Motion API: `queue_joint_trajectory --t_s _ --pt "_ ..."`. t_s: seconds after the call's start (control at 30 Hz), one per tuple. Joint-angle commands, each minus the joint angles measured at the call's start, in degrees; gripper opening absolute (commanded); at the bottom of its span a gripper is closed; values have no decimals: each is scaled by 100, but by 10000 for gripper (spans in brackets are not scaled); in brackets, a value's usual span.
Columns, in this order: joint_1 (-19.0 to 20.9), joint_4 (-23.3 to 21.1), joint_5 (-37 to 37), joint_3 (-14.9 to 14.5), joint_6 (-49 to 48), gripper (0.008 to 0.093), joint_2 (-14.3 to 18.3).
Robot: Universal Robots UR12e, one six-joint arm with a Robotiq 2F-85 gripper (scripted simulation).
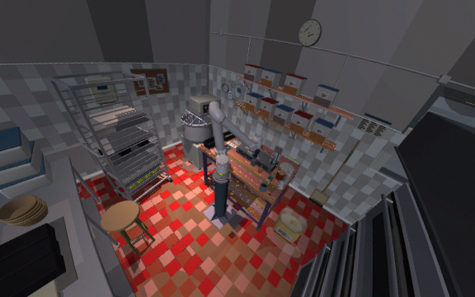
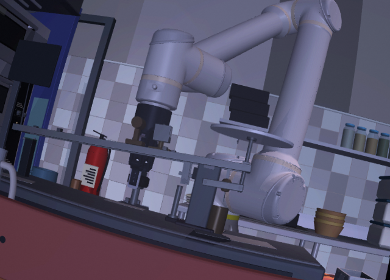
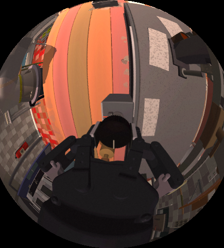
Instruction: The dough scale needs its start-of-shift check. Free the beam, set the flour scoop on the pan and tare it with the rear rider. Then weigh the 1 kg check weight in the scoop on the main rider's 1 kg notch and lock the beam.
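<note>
The dark knurled knob (image 3: 113, 133) at the scale's beam lock is partly hidden between my fingers, which are closed on its two sides in the wrist camera. My gripper (image 2: 137, 180) points straight down behind the long grey beam (image 2: 126, 146), above a short post on the scale's dark base. A brown rider (image 2: 137, 131) and a grey rider block (image 2: 162, 133) sit on the beam beside my wrist. The round pan (image 2: 251, 134) stands at the beam's right end, with a stack of dark weights on it. A brown cylinder (image 2: 218, 219) stands by the scale's column (image 2: 203, 195).
Behind the bench are the tiled wall, a red fire extinguisher (image 2: 93, 170) and a shelf of jars (image 2: 365, 139). The scale (image 1: 262, 159) sits on the wooden bench, and wall shelves of bins (image 1: 291, 105) hang over it. A rack (image 1: 118, 132) and a stool (image 1: 121, 216) stand on the floor.
</note>
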Motion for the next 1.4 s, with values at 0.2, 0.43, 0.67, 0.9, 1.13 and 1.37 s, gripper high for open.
queue_joint_trajectory --t_s 0.2,0.43,0.67,0.9,1.13,1.37 --pt "0 -5 0 -5 -3 205 -2" --pt "0 -5 0 -5 -3 345 -2" --pt "0 -5 0 -5 -3 485 -2" --pt "0 -5 0 -5 -3 625 -2" --pt "0 -5 0 -5 -3 730 -2" --pt "0 -5 0 -5 -3 730 -2"
